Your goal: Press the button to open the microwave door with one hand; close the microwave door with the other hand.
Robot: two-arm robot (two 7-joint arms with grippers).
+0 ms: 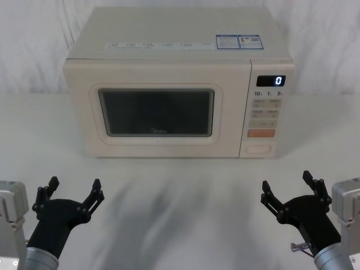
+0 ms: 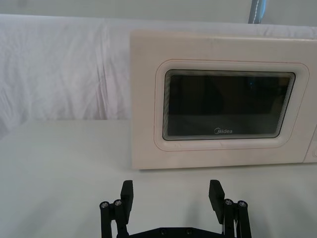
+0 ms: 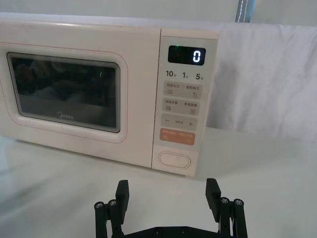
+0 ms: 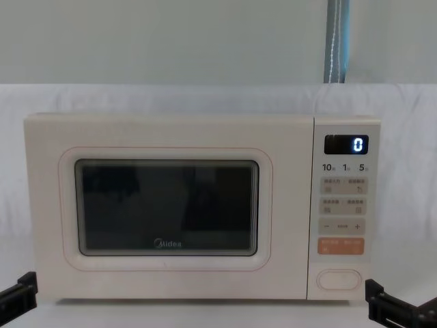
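The cream microwave (image 1: 174, 62) stands at the back of the white table, its display reading "0". Its door (image 1: 157, 112) with the dark window lies flush with the front, shut. The oval cream button (image 1: 259, 149) sits at the bottom of the control panel, under the orange key; it also shows as the button (image 3: 174, 159) and the button (image 4: 339, 278). My left gripper (image 1: 74, 188) rests low at the front left, open and holding nothing. My right gripper (image 1: 288, 184) rests low at the front right, open and holding nothing, well short of the button.
The white table (image 1: 180, 185) stretches between the grippers and the microwave. A white cloth backdrop (image 4: 171, 96) hangs behind. A grey pole (image 4: 336, 41) stands at the back right.
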